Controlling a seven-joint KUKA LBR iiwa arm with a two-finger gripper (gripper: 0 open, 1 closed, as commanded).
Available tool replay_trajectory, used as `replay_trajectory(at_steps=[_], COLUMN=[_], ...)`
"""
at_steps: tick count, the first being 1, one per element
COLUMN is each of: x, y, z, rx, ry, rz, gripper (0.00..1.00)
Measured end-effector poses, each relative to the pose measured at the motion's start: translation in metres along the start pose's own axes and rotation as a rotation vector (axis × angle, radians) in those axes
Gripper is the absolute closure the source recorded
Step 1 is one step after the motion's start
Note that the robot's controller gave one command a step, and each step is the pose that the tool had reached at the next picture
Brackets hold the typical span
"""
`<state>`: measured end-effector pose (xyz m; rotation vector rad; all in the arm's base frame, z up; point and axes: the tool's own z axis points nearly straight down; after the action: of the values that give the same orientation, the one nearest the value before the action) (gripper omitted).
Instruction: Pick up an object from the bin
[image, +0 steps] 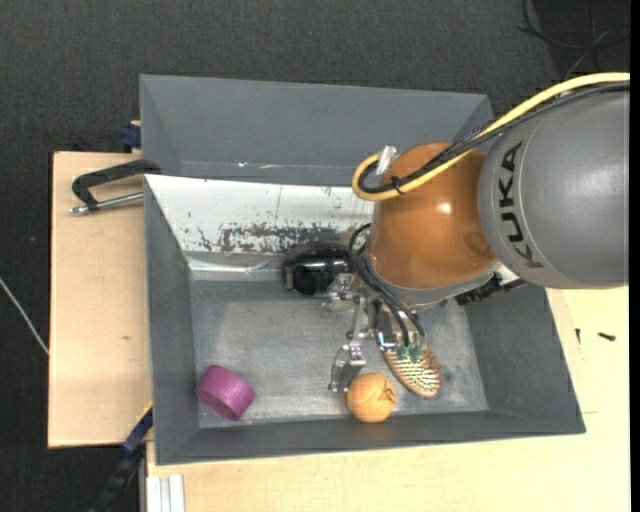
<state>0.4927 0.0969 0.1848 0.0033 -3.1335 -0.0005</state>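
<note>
I see in the bin (170, 330) a small cylinder (225, 392) by the front left corner, a ball (371, 397) at the front wall right of centre, a brush (418, 372) just behind and right of it, and the gripper (350, 372) beside the brush's left.

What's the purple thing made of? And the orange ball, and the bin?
Purple thing: probably foam or dull plastic; its surface looks matte, with no shine. Orange ball: maybe a plastic toy fruit, smooth with a faint sheen, but it's hard to be sure. Bin: grey metal; its back wall gleams and shows dark scuffs.
</note>
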Motion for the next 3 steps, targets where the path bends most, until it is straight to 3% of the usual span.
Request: replay_trajectory(at_steps=[1,2,3], x=[-0.002,-0.010,-0.010], y=[0.000,-0.020,-0.067], z=[-0.004,0.035,0.045], rx=[-0.001,-0.001,0.000], ry=[-0.009,-0.018,-0.010], rz=[0.002,-0.211,-0.305], gripper=[0.00,0.00,0.00])
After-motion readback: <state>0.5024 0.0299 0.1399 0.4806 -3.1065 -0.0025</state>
